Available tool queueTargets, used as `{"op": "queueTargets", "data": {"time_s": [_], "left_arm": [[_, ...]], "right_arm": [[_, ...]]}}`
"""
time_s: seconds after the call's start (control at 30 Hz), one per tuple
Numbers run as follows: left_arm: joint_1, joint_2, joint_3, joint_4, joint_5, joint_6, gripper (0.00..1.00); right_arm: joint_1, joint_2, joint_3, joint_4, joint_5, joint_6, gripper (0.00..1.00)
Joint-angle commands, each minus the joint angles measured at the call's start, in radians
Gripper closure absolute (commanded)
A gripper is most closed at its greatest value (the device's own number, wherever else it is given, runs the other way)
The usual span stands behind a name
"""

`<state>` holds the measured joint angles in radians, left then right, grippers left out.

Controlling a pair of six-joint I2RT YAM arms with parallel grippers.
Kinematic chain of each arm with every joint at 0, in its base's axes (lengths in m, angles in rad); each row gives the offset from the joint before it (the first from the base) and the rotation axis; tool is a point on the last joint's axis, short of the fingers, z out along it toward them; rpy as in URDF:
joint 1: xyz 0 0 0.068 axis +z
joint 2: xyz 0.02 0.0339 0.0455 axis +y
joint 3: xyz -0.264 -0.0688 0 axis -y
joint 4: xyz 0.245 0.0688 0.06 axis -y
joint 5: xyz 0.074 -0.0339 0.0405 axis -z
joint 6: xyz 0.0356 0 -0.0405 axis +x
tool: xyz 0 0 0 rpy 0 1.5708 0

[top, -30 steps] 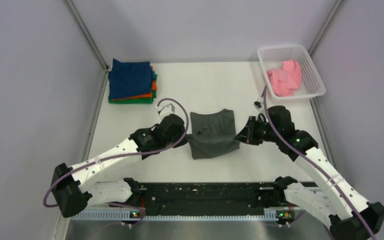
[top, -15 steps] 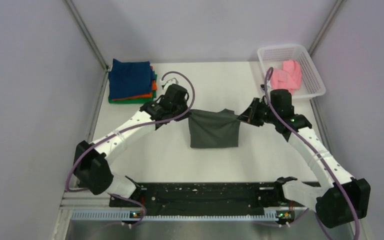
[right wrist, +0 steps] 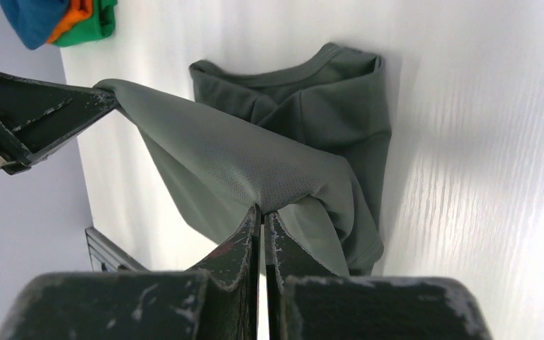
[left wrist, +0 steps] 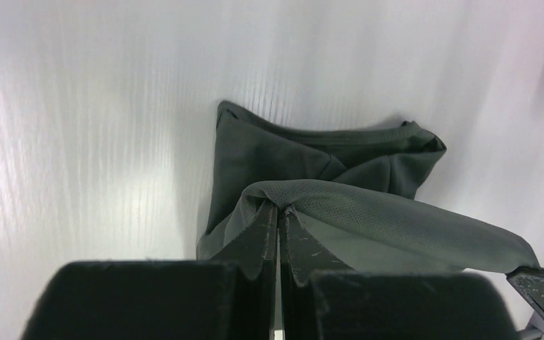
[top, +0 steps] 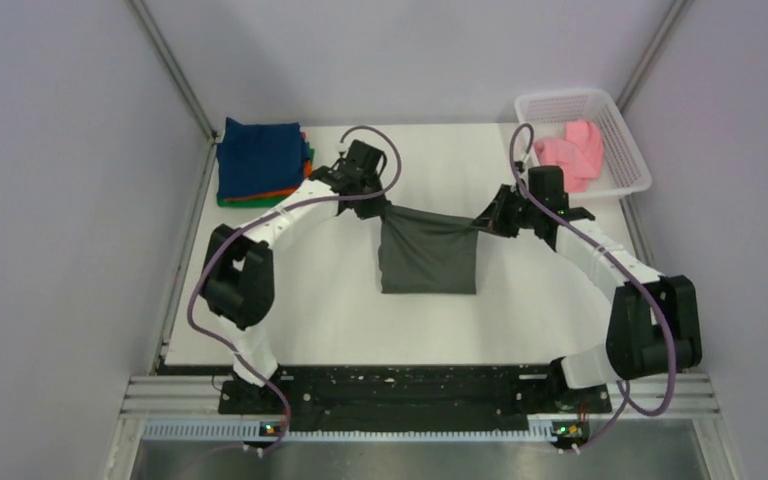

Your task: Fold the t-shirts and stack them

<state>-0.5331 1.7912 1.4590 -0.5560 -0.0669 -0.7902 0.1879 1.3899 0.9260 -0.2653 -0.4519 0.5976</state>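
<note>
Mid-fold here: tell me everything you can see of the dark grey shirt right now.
The dark grey t-shirt is soft, fine-mesh cloth with a collar band. One edge is lifted and stretched between the left end effector and right end effector, both pinched shut on it. The rest hangs, partly folded, onto the white table.

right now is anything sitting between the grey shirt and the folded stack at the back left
No loose object does. Only the left arm crosses that path, the left tool shut on the grey shirt; the folded stack lies beyond it.
</note>
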Motion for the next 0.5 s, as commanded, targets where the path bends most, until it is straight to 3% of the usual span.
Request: {"op": "queueTargets", "data": {"time_s": [0.0,0.07,0.1,0.2,0.27,0.3,0.47], "left_arm": [[0.04,0.108,0.117,-0.03,0.076,0.036,0.94],[0.047,0.17,0.154,-0.035,0.11,0.037,0.83],[0.052,0.192,0.175,-0.042,0.121,0.038,0.73],[0.065,0.235,0.232,-0.087,0.114,0.039,0.37],[0.07,0.235,0.249,-0.113,0.106,0.037,0.04],[0.071,0.224,0.244,-0.116,0.104,0.039,0.02],[0.069,0.144,0.092,-0.066,0.165,0.044,0.01]], "right_arm": [[-0.019,0.105,0.063,0.145,0.0,-0.004,1.0],[-0.02,0.162,0.094,0.172,-0.008,-0.012,0.91],[-0.022,0.192,0.108,0.18,-0.006,-0.014,0.78],[-0.023,0.255,0.169,0.168,0.025,-0.023,0.39],[-0.022,0.273,0.203,0.126,0.068,-0.025,0.2],[-0.022,0.27,0.206,0.112,0.083,-0.024,0.07],[-0.023,0.167,0.117,0.107,0.105,-0.014,0.01]]}}
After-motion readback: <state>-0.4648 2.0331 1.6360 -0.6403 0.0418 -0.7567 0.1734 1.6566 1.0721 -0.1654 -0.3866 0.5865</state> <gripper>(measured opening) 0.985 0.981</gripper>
